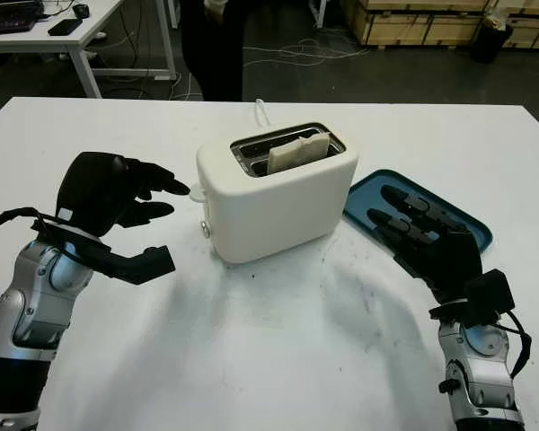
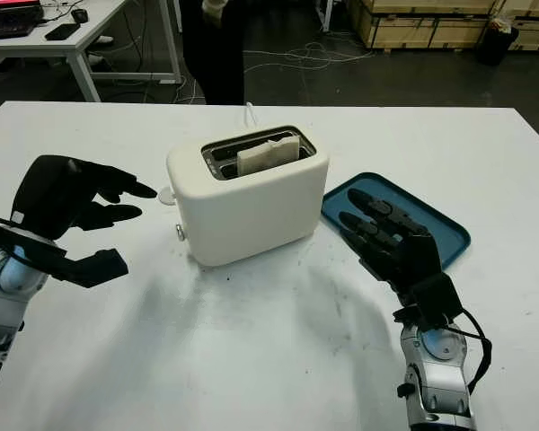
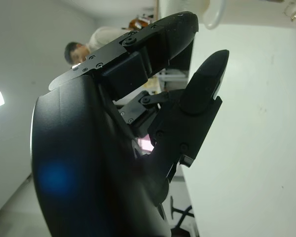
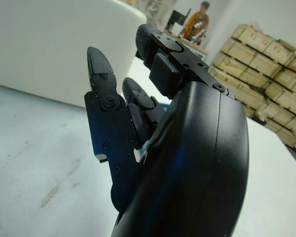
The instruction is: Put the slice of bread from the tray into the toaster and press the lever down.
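White table (image 1: 278, 359), bread (image 1: 298, 151) in toaster (image 1: 278, 193), left hand (image 1: 117, 202) open beside lever (image 1: 198, 191)

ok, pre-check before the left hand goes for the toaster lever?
1. Bread slice in a slot of the toaster: ok, top edge stands above the slot.
2. Lever not yet pressed: ok, it sits high on the toaster's end.
3. Left hand open, fingertips beside the lever, apart from it: ok.
4. Right hand open over the blue tray, clear of the toaster: ok.
5. Toaster plugged in: cannot tell.
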### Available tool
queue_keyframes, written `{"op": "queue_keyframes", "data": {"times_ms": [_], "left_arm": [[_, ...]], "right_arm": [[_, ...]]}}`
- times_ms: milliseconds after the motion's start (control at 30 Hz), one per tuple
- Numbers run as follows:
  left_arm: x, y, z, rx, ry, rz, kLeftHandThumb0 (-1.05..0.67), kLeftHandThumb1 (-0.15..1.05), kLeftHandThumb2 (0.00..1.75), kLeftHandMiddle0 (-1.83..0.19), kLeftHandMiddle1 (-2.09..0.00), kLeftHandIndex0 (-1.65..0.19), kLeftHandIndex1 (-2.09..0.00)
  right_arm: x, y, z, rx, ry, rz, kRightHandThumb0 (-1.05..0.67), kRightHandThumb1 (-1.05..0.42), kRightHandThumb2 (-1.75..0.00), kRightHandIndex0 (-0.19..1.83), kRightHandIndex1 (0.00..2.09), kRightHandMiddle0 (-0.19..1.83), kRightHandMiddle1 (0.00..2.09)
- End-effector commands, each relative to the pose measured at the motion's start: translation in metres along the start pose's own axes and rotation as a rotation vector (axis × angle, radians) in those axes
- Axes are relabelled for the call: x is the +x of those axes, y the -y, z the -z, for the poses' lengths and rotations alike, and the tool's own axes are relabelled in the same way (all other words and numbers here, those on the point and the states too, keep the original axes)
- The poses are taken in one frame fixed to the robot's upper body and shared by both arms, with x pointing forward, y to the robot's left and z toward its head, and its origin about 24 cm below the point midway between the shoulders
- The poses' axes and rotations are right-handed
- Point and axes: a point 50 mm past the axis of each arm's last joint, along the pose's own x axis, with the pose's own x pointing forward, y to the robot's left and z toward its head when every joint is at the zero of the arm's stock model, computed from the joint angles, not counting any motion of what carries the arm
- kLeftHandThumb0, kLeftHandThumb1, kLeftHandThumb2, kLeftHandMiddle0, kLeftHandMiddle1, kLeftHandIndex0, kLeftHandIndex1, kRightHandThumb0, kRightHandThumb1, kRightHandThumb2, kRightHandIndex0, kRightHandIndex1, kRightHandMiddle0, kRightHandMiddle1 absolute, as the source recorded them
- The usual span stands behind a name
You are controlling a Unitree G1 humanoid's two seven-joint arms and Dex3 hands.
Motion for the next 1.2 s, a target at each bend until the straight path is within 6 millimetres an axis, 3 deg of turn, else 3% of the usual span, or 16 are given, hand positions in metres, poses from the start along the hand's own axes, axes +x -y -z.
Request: {"op": "queue_keyframes", "data": {"times_ms": [0, 700, 1167], "left_arm": [[0.005, 0.002, -0.002, 0.006, -0.001, -0.005, -0.29, 0.6, 0.0, -1.15, -0.84, -1.32, -0.03], [0.017, 0.01, -0.007, -0.009, -0.008, 0.015, -0.34, 0.59, 0.0, -1.12, -0.86, -1.29, -0.01], [0.021, 0.016, -0.009, -0.02, 0.018, 0.022, -0.26, 0.56, 0.01, -1.17, -0.9, -1.36, -0.03]], "right_arm": [[0.001, 0.001, 0.0, -0.007, -0.003, -0.006, -0.34, -0.92, -0.08, 0.8, 0.02, 0.74, 0.0], [-0.002, -0.002, 0.001, -0.002, -0.017, -0.013, -0.36, -0.92, -0.09, 0.79, 0.01, 0.73, 0.0], [-0.005, -0.01, 0.009, -0.02, -0.073, -0.07, -0.32, -0.92, -0.14, 0.8, 0.01, 0.73, 0.0]]}}
